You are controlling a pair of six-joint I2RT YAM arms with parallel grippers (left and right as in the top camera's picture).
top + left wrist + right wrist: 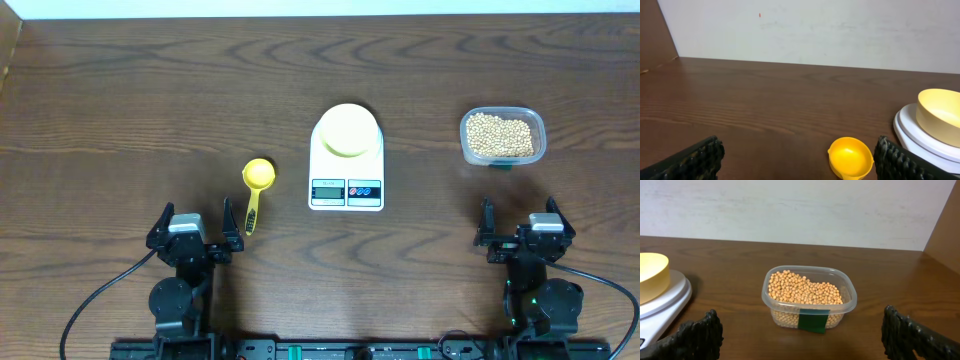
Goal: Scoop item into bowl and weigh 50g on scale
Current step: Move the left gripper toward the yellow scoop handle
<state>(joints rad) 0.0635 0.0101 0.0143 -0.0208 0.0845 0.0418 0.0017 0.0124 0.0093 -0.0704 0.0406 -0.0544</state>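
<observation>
Left jaws: spread wide and holding nothing; the dark ribbed fingers [692,161] sit at the two bottom corners of the left wrist view.
Right jaws: spread wide as well, holding nothing; their fingers [694,339] frame the bottom corners of the right wrist view.
Beans [805,291]: a loose tan heap filling the tub, straight ahead of the right jaws and centred on the gap between them; well apart from the left jaws.
Tub [854,298]: clear plastic with rounded corners, no lid on it; it stands on the surface ahead of the right jaws, and a green label [814,320] on its wall faces them.
Bowl [347,131]: pale yellow, upright, with nothing inside it; it rests on the far part of the scale, ahead and to the right of the left jaws, ahead and to the left of the right jaws.
Scale [346,192]: white and flat, lying between the two sets of jaws and further out than both; its display and buttons face the arms, and the reading is too small to tell.
Scoop [256,183]: bright yellow, cup up, nothing in it; it lies ahead of the left jaws, toward their right finger, with the handle end near that finger and the scale just beyond to the right.
Surface [120,110]: dark wood grain, carrying every item listed.
</observation>
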